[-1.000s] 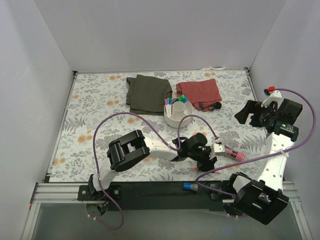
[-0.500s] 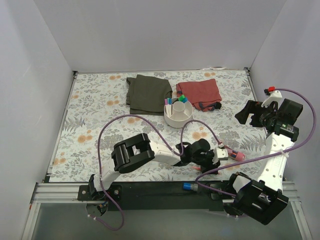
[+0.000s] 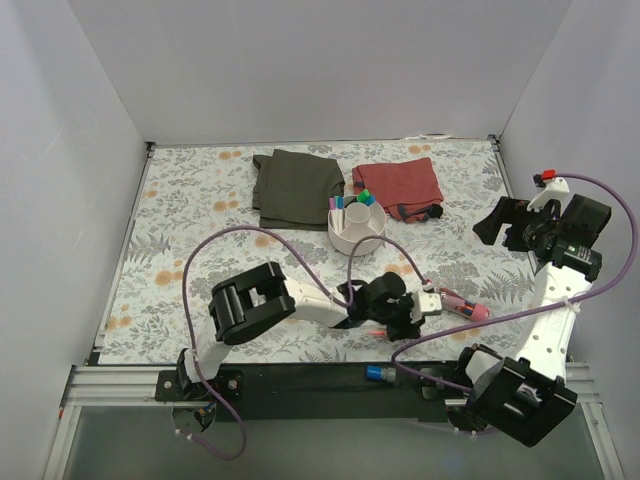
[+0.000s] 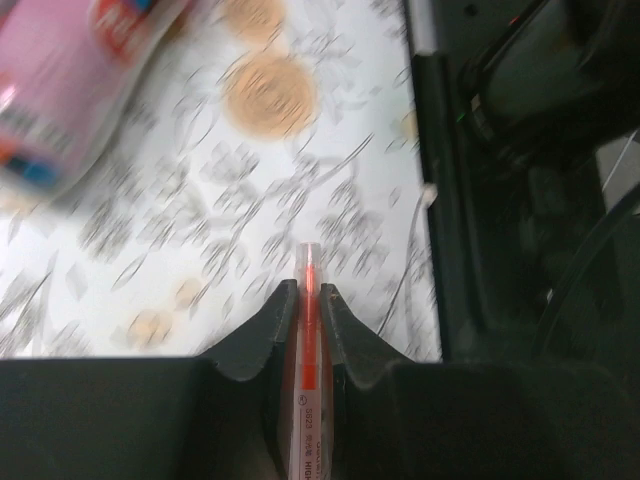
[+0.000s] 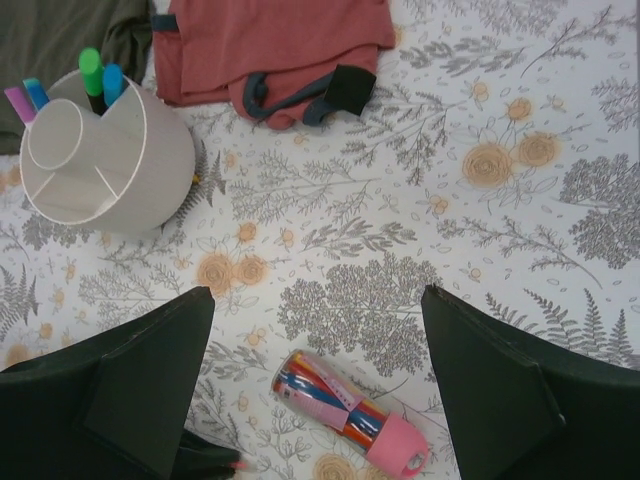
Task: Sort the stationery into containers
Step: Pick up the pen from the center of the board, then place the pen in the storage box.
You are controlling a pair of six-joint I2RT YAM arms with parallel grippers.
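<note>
One slim orange pen point(image 4: 308, 365), left hand point(image 4: 308, 293)

Floral tablecloth point(image 3: 180, 230), plain white walls point(image 3: 320, 70)

The divided bowl point(image 3: 357, 228) stands mid-table, just before two folded cloths, the left cloth point(image 3: 297, 184) beside the right cloth point(image 3: 397, 184). Markers point(image 3: 366, 196) stand in its far compartments. The tube point(image 3: 463, 305) lies nearer and rightward, beside the left gripper point(image 4: 308, 292), which grips a pen point(image 4: 306, 380). A blue connector point(image 3: 377, 373) lies on the base rail point(image 3: 300, 385).
</note>
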